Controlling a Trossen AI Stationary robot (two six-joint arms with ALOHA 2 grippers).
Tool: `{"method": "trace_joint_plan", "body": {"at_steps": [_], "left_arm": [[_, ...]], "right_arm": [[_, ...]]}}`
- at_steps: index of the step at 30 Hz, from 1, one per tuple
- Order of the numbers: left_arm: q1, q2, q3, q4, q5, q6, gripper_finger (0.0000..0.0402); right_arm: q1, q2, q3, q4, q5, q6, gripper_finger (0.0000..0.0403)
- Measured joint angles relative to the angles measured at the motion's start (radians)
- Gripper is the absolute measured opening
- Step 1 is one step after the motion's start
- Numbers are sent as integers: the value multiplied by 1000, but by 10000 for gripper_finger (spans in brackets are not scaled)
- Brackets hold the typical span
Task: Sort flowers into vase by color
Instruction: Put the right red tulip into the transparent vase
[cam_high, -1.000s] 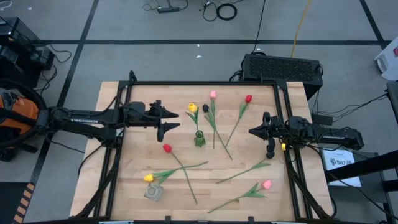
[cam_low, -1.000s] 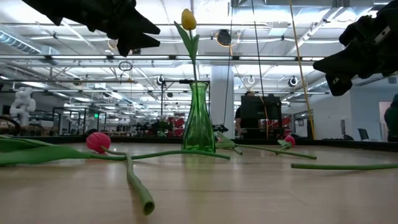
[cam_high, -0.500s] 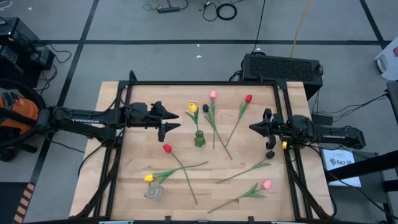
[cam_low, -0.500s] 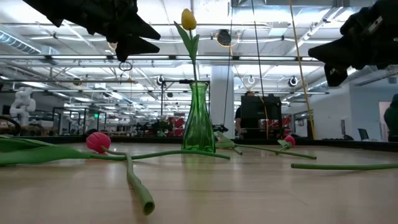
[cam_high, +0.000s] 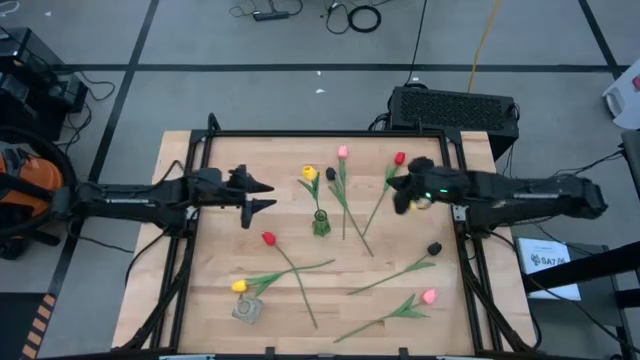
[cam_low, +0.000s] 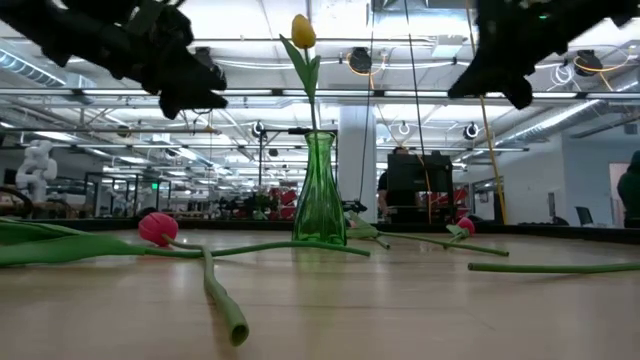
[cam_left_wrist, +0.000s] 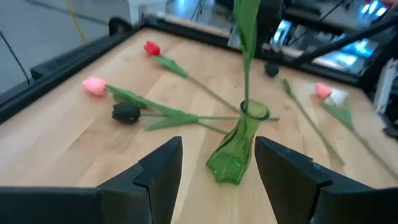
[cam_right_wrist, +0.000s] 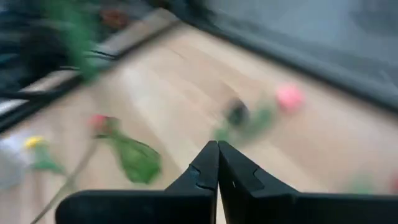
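So the right end effector (cam_high: 400, 192) sits over the far-right part of the tabletop (cam_high: 215, 290), fingers pressed together with nothing between them, and it's basically right beside the red tulip (cam_high: 399, 159) at the far edge. That tulip's stem runs from the head back toward the near side and a bit toward the middle, so the long axis is diagonal under the arm, and I'd guess that's the next pick since the right arm is way nearer to it than the left. The left end effector (cam_high: 256, 193) hovers on the other side of the green glass vase (cam_high: 320, 222), fingers about half open and empty, pointing straight at the vase. The vase stands upright mid-table and holds one yellow tulip (cam_high: 309, 173), nothing else in it. Near side of the table has a yellow tulip (cam_high: 240, 286), a red one (cam_high: 268, 238) and a pink one (cam_high: 429, 296) lying flat; further back, a pink tulip (cam_high: 342, 152) and a black one (cam_high: 330, 174) lie just past the vase, and another black head (cam_high: 434, 248) lies off to the right.
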Motion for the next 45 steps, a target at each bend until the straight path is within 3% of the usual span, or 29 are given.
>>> {"method": "trace_joint_plan", "body": {"at_steps": [3,5,10,26,32,38,45], "left_arm": [[8,-103,-42,-3,3,-3,209],[7,-163,-62,-3,4,-8,209],[6,-252,-75,-9,10,-9,209],[6,-271,-75,-12,25,-9,209],[6,-271,-75,-12,26,-11,209],[6,-271,-75,-12,26,-10,209],[6,-271,-74,-11,25,-11,209]], "right_arm": [[-37,156,124,-271,50,327,0],[-63,241,167,-393,48,459,0],[-132,389,186,-423,-27,659,15],[-293,749,186,-227,-60,723,132],[-347,841,188,-217,-93,720,148],[-359,895,193,-191,-116,660,124],[-367,850,185,-138,-124,541,12]]}}
